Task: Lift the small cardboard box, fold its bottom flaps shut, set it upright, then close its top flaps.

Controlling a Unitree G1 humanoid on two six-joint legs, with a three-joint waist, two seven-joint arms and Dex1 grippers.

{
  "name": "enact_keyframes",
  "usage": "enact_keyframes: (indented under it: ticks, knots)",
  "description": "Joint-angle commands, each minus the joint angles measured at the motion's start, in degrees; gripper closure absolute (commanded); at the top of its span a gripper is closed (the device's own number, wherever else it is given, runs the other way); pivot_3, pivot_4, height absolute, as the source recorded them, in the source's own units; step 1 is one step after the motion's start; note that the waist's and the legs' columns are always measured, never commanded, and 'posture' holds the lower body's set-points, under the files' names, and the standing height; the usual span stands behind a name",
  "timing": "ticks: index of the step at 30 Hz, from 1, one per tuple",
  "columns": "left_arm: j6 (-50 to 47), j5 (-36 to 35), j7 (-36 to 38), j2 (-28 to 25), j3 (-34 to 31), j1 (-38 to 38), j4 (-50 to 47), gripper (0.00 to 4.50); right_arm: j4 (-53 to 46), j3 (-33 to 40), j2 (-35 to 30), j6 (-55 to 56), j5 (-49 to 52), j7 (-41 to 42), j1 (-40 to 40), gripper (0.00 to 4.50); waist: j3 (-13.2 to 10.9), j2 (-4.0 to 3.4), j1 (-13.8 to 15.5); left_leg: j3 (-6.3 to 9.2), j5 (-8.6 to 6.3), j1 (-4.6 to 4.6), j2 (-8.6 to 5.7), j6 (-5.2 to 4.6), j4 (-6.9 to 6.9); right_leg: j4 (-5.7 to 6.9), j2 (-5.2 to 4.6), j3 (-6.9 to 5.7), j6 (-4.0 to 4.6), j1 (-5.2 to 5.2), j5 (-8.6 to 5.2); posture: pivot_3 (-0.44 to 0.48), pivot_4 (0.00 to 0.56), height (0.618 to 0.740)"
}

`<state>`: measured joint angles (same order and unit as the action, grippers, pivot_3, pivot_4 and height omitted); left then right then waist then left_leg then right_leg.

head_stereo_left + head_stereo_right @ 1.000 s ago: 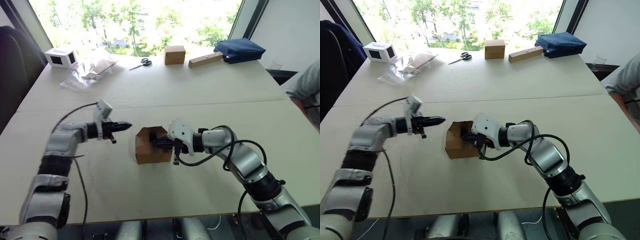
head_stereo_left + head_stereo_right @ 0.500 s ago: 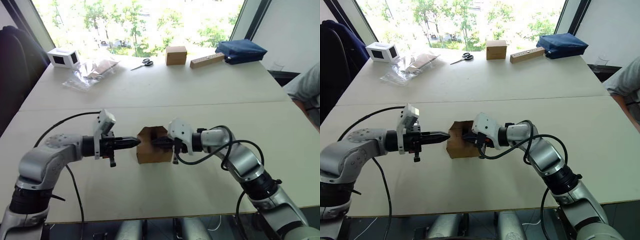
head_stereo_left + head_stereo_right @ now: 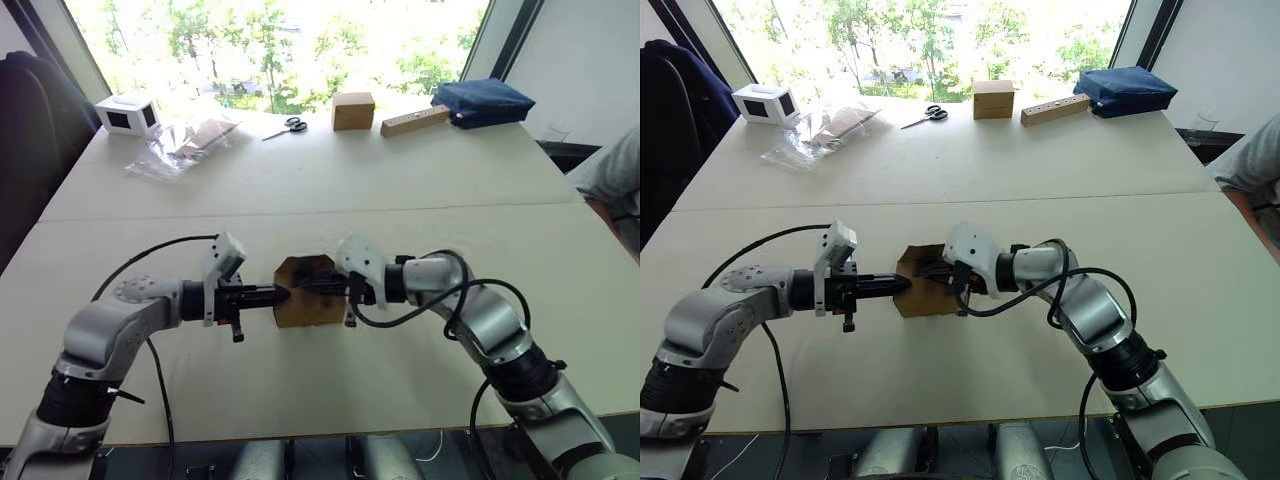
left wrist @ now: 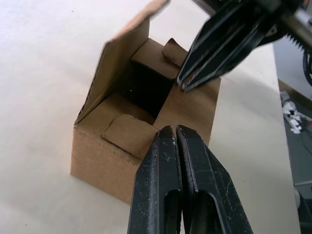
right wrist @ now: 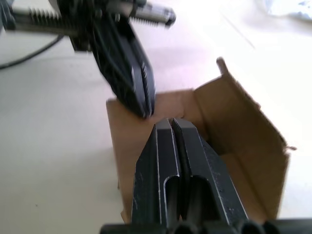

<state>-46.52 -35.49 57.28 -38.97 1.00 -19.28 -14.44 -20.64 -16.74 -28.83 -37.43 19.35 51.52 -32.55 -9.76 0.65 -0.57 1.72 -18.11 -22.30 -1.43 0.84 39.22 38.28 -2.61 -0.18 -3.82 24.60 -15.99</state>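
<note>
The small cardboard box (image 3: 312, 310) stands on the table between my two grippers, its upper end facing up with the flaps partly folded in. One long flap (image 4: 122, 58) still stands up at the far side. My left gripper (image 3: 281, 294) is shut, its tips resting on a folded flap at the box's left edge (image 4: 174, 130). My right gripper (image 3: 304, 285) is shut too, its tips over the box's open top from the right, close to the left tips (image 5: 171, 122). The dark inside of the box (image 4: 146, 90) shows between the flaps.
Along the far edge lie a white box with dark panels (image 3: 125, 115), a plastic bag (image 3: 180, 145), scissors (image 3: 289, 125), a tan cube (image 3: 352, 110), a wooden block (image 3: 412, 120) and a blue bag (image 3: 480, 100). A person's arm (image 3: 615, 180) is at the right edge.
My left gripper has moved right across the table until its shut tips reached the box. The right gripper has stayed at the box's top.
</note>
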Motion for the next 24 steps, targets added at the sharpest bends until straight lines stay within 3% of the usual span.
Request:
enact_keyframes:
  ticks: [1, 6, 11, 14, 24]
  knots:
    - [1.5, 0.9, 0.3, 0.0, 0.8, -0.5, 1.0, 4.43, -3.7, 5.7, -1.7, -4.0, 6.0, 2.0, -3.9, 4.5, 0.0, 0.0, 0.0, 0.0, 0.0, 0.01, 0.0, -0.01, 0.0, -0.01, 0.0, 0.0, 0.0, -0.01, 0.0, 0.0, 0.15, 0.74]
    - [2.3, 0.6, -0.3, 0.5, 0.5, -0.5, 1.5, 4.43, 3.1, 8.4, 0.7, -2.6, 5.7, -0.9, -9.9, 4.5, 0.0, -0.01, -0.1, 0.0, -0.01, 0.03, 0.01, -0.02, -0.01, -0.01, 0.0, 0.0, 0.0, -0.03, 0.0, 0.0, 0.15, 0.74]
    - [2.6, 0.5, -0.5, 0.5, 0.1, 0.0, 1.0, 4.43, 15.3, -3.9, -0.5, 6.9, -10.0, -2.7, -12.8, 4.5, 0.0, -0.01, -0.1, -0.03, 0.0, 0.04, 0.0, 0.01, -0.02, -0.02, 0.0, 0.0, 0.0, -0.02, 0.0, 0.0, 0.15, 0.74]
    - [2.8, 0.6, -0.9, 0.6, 0.0, 0.1, 1.0, 4.43, 17.9, -6.5, 0.5, 9.6, -12.5, -1.7, -13.1, 4.5, 0.0, -0.02, -0.2, -0.04, 0.03, 0.02, -0.01, 0.05, -0.02, -0.02, 0.0, 0.0, 0.0, -0.01, 0.0, 0.0, 0.15, 0.74]
    - [2.7, -0.1, -1.6, 0.4, -0.7, -0.1, 0.6, 4.43, 10.7, -6.2, 0.1, 7.4, -10.6, 3.3, -9.0, 4.5, 0.0, -0.01, -0.1, -0.02, 0.0, 0.01, 0.0, 0.0, -0.02, -0.02, 0.0, 0.0, 0.0, 0.0, 0.0, 0.0, 0.15, 0.74]
